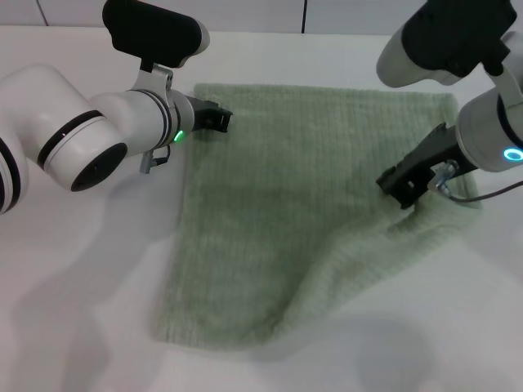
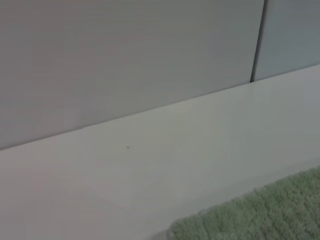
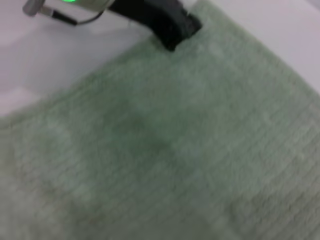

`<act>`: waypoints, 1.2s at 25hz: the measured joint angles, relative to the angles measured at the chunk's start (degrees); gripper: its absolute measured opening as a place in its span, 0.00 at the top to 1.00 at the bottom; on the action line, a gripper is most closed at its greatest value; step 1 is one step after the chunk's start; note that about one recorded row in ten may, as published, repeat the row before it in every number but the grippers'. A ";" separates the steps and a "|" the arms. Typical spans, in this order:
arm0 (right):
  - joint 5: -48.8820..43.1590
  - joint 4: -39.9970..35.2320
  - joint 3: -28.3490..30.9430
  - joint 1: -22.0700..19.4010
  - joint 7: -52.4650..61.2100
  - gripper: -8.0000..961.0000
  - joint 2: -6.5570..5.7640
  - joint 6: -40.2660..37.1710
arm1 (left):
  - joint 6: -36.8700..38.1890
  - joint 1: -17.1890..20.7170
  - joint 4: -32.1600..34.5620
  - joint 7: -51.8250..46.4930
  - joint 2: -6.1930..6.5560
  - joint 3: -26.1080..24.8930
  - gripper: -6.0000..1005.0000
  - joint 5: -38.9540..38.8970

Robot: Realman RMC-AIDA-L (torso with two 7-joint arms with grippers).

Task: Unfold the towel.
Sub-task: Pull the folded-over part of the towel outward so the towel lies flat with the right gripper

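On the left of the head view, the left gripper (image 1: 219, 117) reaches in low from the left side, its white forearm nearly level with the counter (image 1: 82, 269), and its dark fingers sit at the far-left corner of the towel (image 1: 278, 204). They look pressed close together on or just over the hem, but whether they pinch cloth I cannot tell; the right wrist view shows the same gripper (image 3: 170, 27) resting at the towel's edge, no clearer on that point. The left wrist view shows only the wall, bare counter and a strip of green pile.

The towel lies across the middle of the counter, mostly spread flat, its far edge straight and its left edge running down toward the robot. It is soft terry — limp, light, with no stiffness, so it should drape and sag wherever it is not supported, and it will likely drag with some friction. The hemmed corners look like the best places to take hold, since the pile elsewhere would bunch.

Toward the right, the near-right part is still rumpled, with a raised fold running to the near edge. The right gripper (image 1: 404, 186) angles down from the right, wrist high, its fingers apparently pinching the cloth there and lifting it slightly — the fabric rises to meet them.
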 joint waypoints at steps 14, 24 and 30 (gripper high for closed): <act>-0.06 0.60 -0.02 7.18 1.15 0.97 0.01 -11.68 | -0.10 0.37 -0.64 0.68 0.00 -0.82 1.00 0.12; 0.12 1.55 -1.89 10.84 1.98 0.97 0.08 -16.42 | -0.21 0.25 -0.72 0.81 0.00 -1.04 1.00 0.12; 0.28 6.27 -2.93 14.13 2.96 0.97 0.23 -19.70 | -0.36 0.22 -0.71 0.90 0.00 -1.35 1.00 0.12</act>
